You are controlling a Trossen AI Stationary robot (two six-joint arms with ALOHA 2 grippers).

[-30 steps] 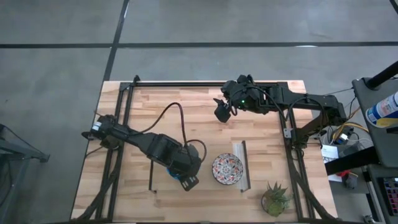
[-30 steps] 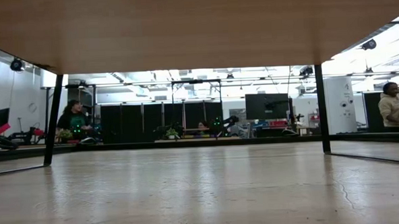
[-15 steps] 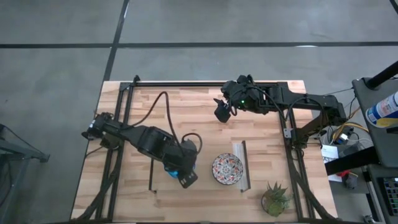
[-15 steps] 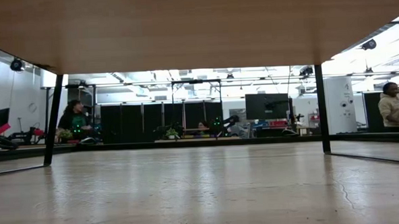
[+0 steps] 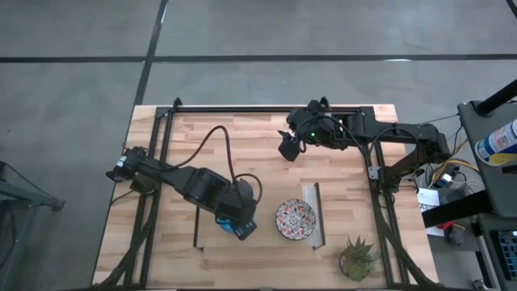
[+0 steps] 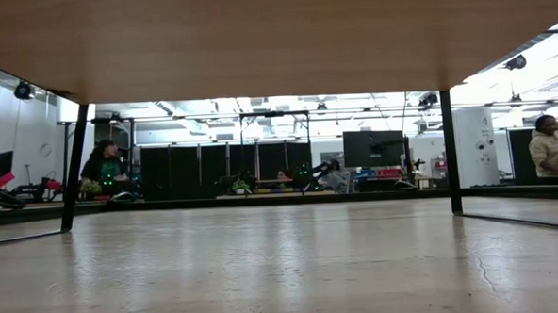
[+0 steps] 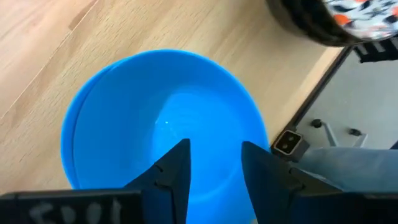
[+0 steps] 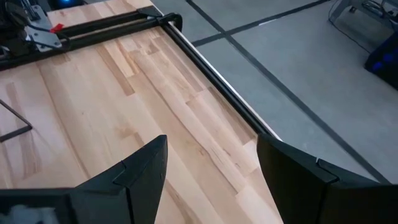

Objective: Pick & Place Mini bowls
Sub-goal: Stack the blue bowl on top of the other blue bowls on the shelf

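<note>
A bright blue mini bowl (image 7: 165,118) sits on a raised wooden shelf; a second blue rim (image 7: 69,140) showing at its edge suggests a stack. In the high view only a bit of blue (image 5: 234,229) shows under my left gripper (image 5: 240,227). My left gripper (image 7: 214,155) is open, its fingers standing over the bowl's hollow. A white bowl with a red-and-dark floral pattern (image 5: 296,219) rests on the shelf just right of it, also seen as a rim (image 7: 323,18). My right gripper (image 5: 288,146) hangs open (image 8: 211,155) over the table's far middle. The other bowls are out of view. My left gripper comes at the blue bowl from above, both fingertips (image 7: 180,152) over the inside of the bowl. The gripper body hides the bowl's near rim, and I cannot tell whether the fingers touch the bowl.
A small green plant (image 5: 358,257) stands at the near right corner. A grey upright bar (image 5: 314,214) runs beside the patterned bowl, and a thin black rod (image 5: 196,230) lies left of the left gripper. Black frame rails (image 5: 242,109) border the table. The low view shows the shelf's underside, the table top and the room beyond.
My left arm has drawn in a little: its gripper has shifted slightly toward the far edge and tipped more steeply down over the blue bowl, and its cable loop has swung. The right arm and the patterned bowl have kept still.
</note>
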